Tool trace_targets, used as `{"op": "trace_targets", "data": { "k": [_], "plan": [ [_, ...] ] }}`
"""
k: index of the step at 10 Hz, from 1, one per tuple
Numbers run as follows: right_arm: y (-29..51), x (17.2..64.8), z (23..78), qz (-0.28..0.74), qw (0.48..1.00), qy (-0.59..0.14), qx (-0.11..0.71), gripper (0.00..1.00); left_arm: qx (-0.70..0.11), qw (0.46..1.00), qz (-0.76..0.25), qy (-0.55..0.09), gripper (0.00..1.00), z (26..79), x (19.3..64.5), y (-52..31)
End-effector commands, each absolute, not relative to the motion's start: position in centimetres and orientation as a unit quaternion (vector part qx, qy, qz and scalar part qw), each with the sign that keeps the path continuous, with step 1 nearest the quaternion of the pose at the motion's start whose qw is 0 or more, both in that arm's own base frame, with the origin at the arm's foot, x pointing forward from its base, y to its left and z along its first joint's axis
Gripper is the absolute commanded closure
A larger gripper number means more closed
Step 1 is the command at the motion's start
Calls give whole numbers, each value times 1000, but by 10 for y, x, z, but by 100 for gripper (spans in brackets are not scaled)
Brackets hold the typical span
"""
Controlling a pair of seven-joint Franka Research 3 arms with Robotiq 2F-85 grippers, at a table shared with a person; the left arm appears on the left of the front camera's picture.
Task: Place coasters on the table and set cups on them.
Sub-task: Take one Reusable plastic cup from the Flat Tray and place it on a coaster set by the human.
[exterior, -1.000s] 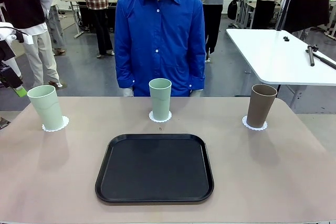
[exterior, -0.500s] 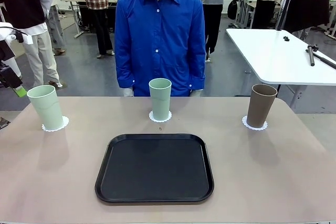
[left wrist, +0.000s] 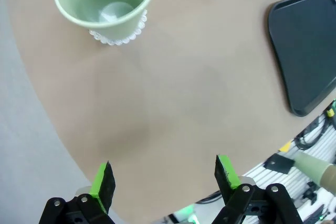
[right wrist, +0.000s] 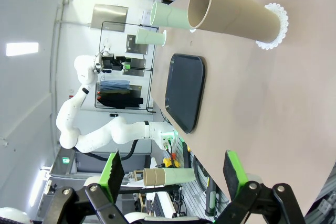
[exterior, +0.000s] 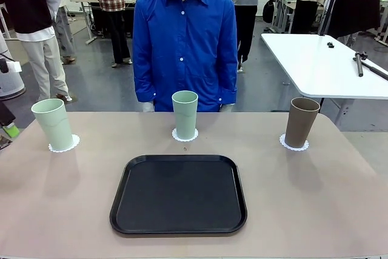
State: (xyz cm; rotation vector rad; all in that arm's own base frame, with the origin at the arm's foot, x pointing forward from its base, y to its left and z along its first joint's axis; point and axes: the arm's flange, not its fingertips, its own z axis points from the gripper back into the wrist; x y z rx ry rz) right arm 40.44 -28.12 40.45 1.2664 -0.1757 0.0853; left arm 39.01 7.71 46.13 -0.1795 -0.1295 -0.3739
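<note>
— Claws first: how do they stand?

— Left gripper point(left wrist: 161, 178) is released, jaws wide, nothing between them. Right gripper point(right wrist: 173, 172) is the same, spread and empty.

— Outward from the left one?

— Bare table point(left wrist: 173, 103) lies under it. In its wrist view the left mint cup point(left wrist: 105, 1) sits at about eleven o'clock, well apart, upright, mouth toward the camera, on its coaster point(left wrist: 119, 36). The tray point(left wrist: 307, 51) is off at two o'clock.

— And from the right one?

— The brown cup point(right wrist: 233, 11) is at roughly one o'clock in its wrist view, well apart, its long axis running across the picture because the wrist is rolled. Its base sits on a coaster point(right wrist: 277, 26).

— Across the table?

— In the front view, taking the tray point(exterior: 179, 193) as the dial's centre: left mint cup point(exterior: 53, 124) at ten o'clock, middle mint cup point(exterior: 185, 114) at twelve, brown cup point(exterior: 301, 122) at two. Each stands upright on its own coaster point(exterior: 63, 144) point(exterior: 185, 135) point(exterior: 294, 144).

— So what does the next move turn on?

— Little, I judge. All three cups look set, so both arms need only keep clear; the left arm is nearer the left cup, the right nearer the brown.
</note>
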Motion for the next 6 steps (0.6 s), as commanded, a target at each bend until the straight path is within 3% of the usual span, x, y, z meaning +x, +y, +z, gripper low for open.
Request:
{"op": "trace_targets", "data": {
  "k": [1, 4, 6],
  "plan": [
    [-281, 405, 405, 38, 803, -81, 589, 0, -202, 958, -185, -82, 0, 460, 397, 96],
    [-281, 405, 405, 38, 803, -81, 589, 0, -445, 862, -200, -138, 0, 437, 407, 156],
    [-281, 405, 405, 38, 803, -81, 589, 0, -520, 823, -190, -131, 0, 430, 425, 198]
  ]
}}
